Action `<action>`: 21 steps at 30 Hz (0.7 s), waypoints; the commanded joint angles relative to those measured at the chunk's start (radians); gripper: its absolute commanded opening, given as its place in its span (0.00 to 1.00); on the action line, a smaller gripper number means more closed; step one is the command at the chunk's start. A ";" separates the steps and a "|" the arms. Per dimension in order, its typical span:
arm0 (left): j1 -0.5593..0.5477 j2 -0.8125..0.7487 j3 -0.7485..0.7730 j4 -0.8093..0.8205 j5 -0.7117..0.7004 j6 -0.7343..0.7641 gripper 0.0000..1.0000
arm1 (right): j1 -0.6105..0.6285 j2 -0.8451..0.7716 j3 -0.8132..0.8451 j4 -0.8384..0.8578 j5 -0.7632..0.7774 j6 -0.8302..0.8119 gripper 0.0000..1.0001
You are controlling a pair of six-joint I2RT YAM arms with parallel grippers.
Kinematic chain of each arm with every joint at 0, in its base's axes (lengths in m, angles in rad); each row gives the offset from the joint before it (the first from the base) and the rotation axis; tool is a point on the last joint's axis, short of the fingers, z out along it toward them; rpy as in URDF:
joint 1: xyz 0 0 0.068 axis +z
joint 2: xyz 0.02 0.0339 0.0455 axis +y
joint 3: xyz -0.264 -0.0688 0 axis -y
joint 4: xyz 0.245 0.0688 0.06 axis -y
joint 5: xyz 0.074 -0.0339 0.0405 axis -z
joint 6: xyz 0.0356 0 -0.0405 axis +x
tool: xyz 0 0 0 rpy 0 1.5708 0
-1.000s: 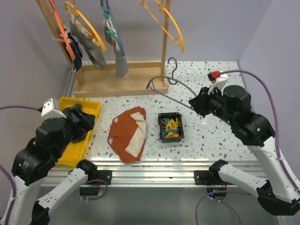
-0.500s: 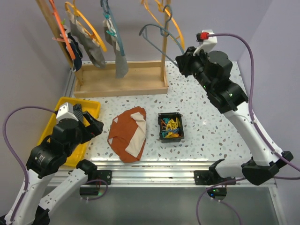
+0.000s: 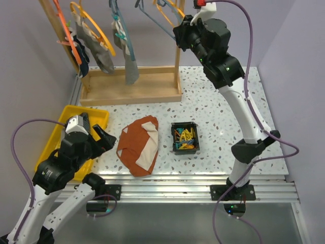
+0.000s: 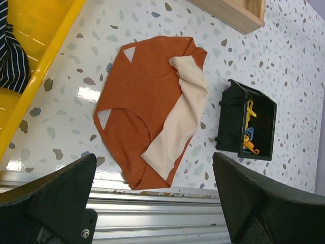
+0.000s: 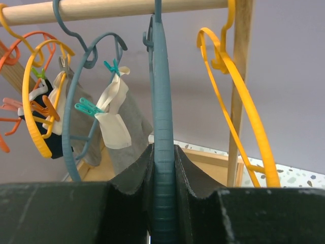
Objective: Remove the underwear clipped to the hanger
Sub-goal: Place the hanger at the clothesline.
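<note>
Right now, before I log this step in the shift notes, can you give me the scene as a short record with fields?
Right hand: shut on the blue hanger, raised to the wooden rod
Left hand: open, above the rust-brown underwear
Rust-brown underwear: lying on the table, no clips on it
Grey underwear: clipped to a hanger on the rack
Clip box: black, holds coloured clips, beside the rust-brown underwear
Yellow tray: holds dark striped cloth

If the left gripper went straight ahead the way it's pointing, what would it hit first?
Most likely the rust-brown underwear lying on the table; the open left gripper points at it.
</note>
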 commanded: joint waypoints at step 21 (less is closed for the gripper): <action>0.001 -0.008 0.044 0.031 0.004 0.004 1.00 | -0.001 0.146 0.177 -0.096 -0.015 0.042 0.27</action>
